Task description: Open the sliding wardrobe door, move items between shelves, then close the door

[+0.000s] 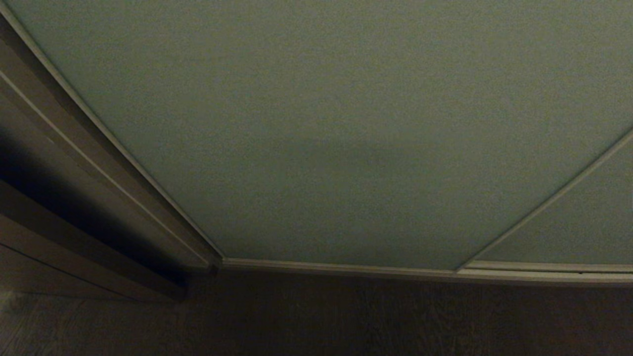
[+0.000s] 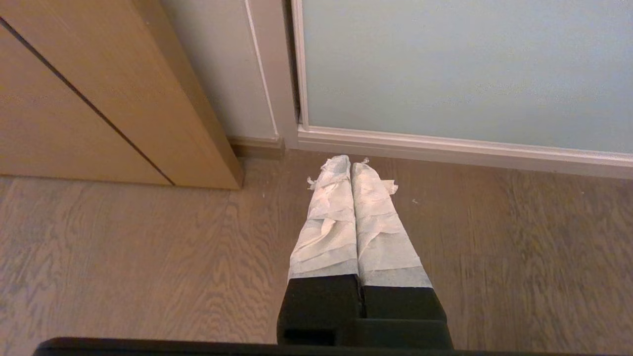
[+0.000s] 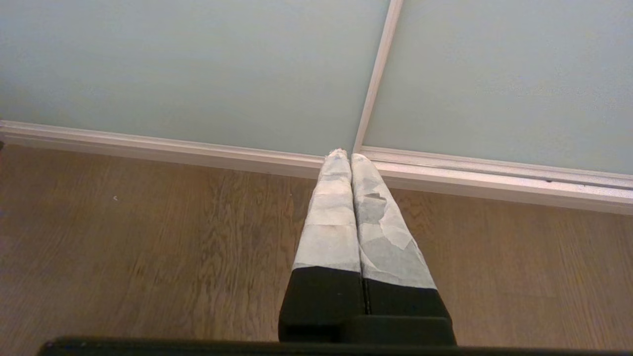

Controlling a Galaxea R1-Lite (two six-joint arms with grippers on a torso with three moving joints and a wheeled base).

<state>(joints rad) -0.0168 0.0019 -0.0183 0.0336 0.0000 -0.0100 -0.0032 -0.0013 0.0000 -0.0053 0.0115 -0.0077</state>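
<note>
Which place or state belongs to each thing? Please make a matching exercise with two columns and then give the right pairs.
Things:
1. pale grey-green sliding wardrobe door
2. brown wood-grain floor
3. light brown wooden side panel
4. left hand

Places or states:
A. fingers together, empty, over the floor
B. left of the door's frame
C. shut, fills most of the head view
D. below the door's bottom rail

Pairs: 1-C, 2-D, 3-B, 4-A

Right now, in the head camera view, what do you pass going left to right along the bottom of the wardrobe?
Dark brown wooden side panel → thin light frame edge → sliding wardrobe door → slanting light frame strip → second pale grey-green panel.
</note>
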